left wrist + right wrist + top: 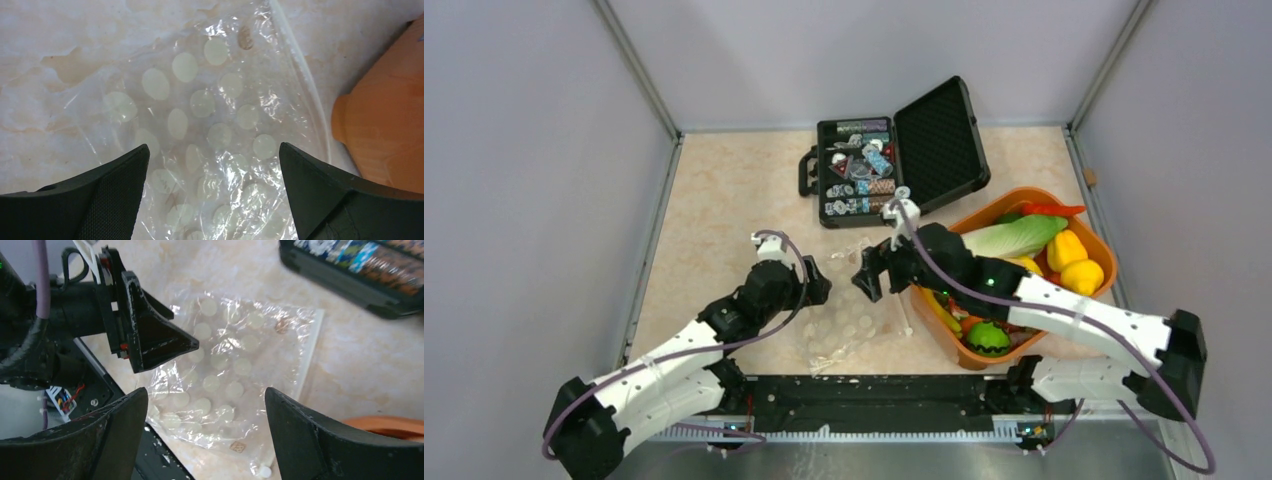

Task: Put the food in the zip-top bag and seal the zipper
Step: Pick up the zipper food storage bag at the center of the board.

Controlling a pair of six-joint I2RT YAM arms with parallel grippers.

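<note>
Looking down from the top external view, the task appeared barely begun. The zip-top bag (849, 320) lay flat and empty under the left gripper (816, 287) and the right gripper (871, 277). Both hung spread above it, holding nothing. All the food (1069, 262), a yellow pepper included, sat in the orange tub (1024, 193) behind the right claw. Beyond both claws stood the open black case (944, 130) of poker chips (864, 170); no lettering there was legible. Filling and sealing both looked left to do.

In the left wrist view, the left gripper (214, 147) was released, with the zip-top bag (200, 105) beneath and ahead of its fingers. The zipper (312, 100) ran off to its right, beside the orange tub (385, 130). Whether the zipper was parted could not be told.

In the right wrist view, the right gripper (206, 390) was likewise released over the zip-top bag (235, 355). A small brownish mark on the film was too small to read.
</note>
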